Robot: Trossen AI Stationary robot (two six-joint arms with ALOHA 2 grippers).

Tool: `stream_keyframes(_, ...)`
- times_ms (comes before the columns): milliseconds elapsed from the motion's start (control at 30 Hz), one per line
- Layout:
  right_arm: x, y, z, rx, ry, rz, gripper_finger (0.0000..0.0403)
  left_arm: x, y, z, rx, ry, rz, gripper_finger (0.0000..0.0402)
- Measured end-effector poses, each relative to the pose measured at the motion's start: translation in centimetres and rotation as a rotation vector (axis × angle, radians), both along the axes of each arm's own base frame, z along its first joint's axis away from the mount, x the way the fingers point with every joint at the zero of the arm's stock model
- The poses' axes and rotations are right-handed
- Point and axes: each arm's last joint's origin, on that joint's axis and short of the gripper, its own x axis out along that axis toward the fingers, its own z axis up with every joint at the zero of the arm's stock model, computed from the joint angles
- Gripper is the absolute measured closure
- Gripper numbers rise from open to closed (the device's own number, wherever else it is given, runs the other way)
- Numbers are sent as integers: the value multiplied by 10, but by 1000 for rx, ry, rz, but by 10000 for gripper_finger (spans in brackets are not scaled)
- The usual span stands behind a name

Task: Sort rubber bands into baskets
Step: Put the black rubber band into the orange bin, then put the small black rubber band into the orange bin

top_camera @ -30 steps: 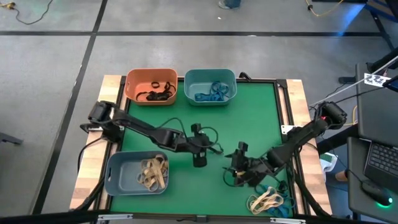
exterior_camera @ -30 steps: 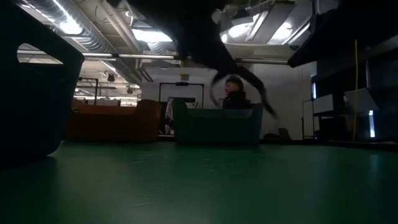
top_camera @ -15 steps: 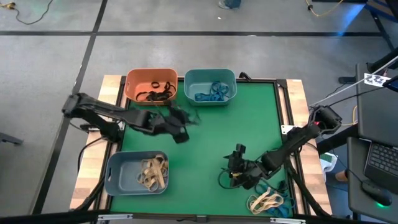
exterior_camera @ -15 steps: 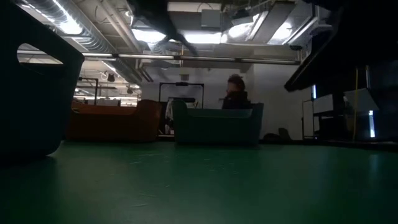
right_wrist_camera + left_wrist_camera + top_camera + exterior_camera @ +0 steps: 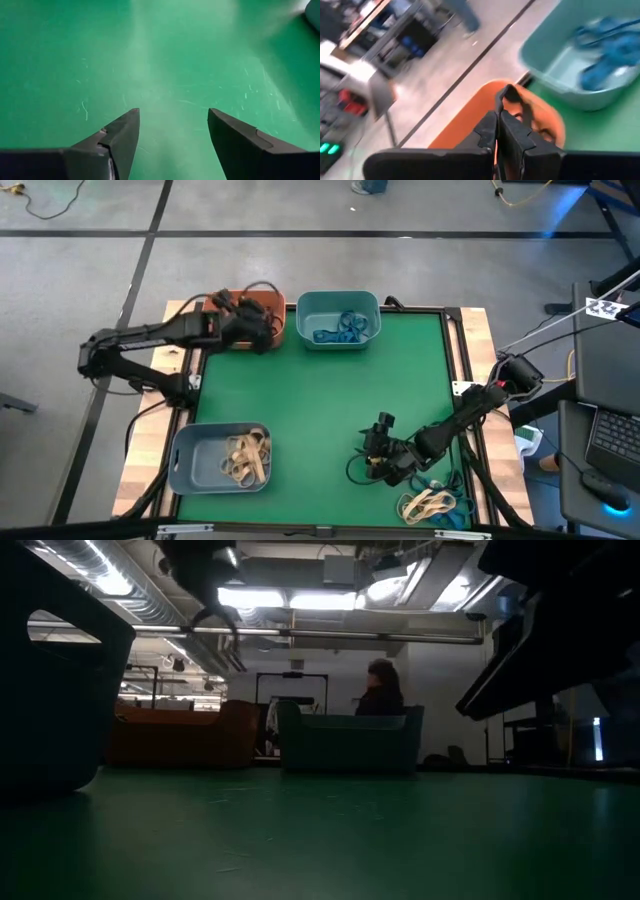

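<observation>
Now a black rubber band hangs pinched in the left gripper, whose fingers are pressed together on it, directly over the orange basket; a second ago that gripper was out over the middle of the green mat, well short of the orange basket, and it has since swung back across to it. That puts this band one release away from being sorted, since the orange basket already holds a tangle of black bands, though from above the arm covers most of that tub, so I judge its contents only loosely. Beside the orange basket, the teal basket carries blue bands, and the grey-blue basket, at the near edge well apart from the orange one, holds tan bands. Farthest from the orange basket, at the opposite near corner, a small unsorted heap of tan and blue bands lies on the mat. The right gripper has sunk slightly, almost straight down, over the last second; its fingers stand wide apart over bare mat with nothing between them, just beside the heap but not touching it.
</observation>
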Motion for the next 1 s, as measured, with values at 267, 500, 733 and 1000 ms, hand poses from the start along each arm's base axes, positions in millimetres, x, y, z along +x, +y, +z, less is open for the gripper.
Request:
stream_keyframes(267, 0, 0, 0, -1, -8, -12, 167, -10, 42, -15, -85, 61, 147, 371)
stream_keyframes(500, 0, 0, 0, 16, 0, -6, 167, -23, 64, -37, -188, 104, 197, 306)
stream_keyframes(733, 5, -7, 1, 9, -11, -35, 167, -24, 61, -47, -441, 47, 75, 251)
stream_keyframes(1000, 13, -20, 0, 12, 35, -14, 167, -11, 38, -47, -460, 47, -31, 244)
